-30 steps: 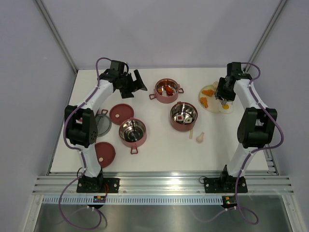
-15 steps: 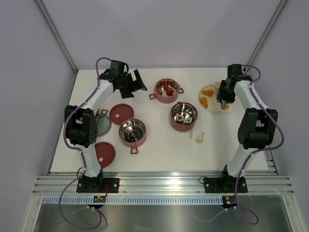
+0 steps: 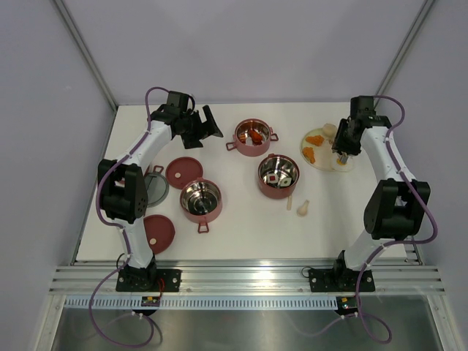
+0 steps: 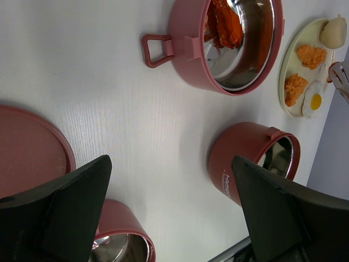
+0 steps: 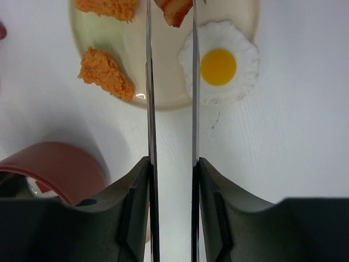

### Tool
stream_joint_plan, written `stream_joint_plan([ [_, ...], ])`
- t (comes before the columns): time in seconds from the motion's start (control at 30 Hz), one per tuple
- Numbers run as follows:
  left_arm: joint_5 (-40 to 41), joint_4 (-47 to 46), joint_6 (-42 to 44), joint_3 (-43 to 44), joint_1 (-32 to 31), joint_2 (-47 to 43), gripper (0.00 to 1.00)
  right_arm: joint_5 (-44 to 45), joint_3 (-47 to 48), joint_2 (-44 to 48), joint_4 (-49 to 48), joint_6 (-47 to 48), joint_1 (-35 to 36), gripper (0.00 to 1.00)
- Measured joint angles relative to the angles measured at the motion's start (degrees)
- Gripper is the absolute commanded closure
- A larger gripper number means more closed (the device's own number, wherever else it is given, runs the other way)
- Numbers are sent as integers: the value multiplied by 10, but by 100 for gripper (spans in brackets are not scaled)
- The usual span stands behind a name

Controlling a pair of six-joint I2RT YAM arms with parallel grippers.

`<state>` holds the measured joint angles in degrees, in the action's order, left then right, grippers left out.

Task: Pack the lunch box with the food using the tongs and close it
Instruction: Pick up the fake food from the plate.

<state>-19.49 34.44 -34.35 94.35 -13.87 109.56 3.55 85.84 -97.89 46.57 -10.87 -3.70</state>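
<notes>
1. The right gripper has its black, smooth fingers closed against the two arms of the tongs, long slim strips of shiny metal that run side by side toward the cream plate.
2. At the tongs' tips a small brown-and-orange food piece is pinched over the plate; only its lower part shows in the wrist view.
3. On the flat, glossy oval plate lie two rough, crumbly orange pieces and; a smooth fried egg with a round yellow yolk overlaps its edge.
4. A pale beige lump sits at the plate's far edge.
5. The left gripper stands wide open, its matte black fingers holding nothing, above the table, well apart from the plate.
6. The far bowl of the lunch box, dark red outside and mirror steel inside with small loop handles, holds orange-red pieces.
7. The middle bowl holds white and dark bits, too small to name.
8. The near bowl shows only bare steel.
9. Two dark-red disc lids and a grey lid lie flat to the left.
10. A loose beige piece rests on the white table near the middle bowl.
</notes>
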Motion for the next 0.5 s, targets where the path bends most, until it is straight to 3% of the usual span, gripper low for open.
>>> stream_joint_plan([
  [0.5, 0, -1, 0, 0, 0, 0, 4, -12, 9, 71, 33, -16, 12, 68],
])
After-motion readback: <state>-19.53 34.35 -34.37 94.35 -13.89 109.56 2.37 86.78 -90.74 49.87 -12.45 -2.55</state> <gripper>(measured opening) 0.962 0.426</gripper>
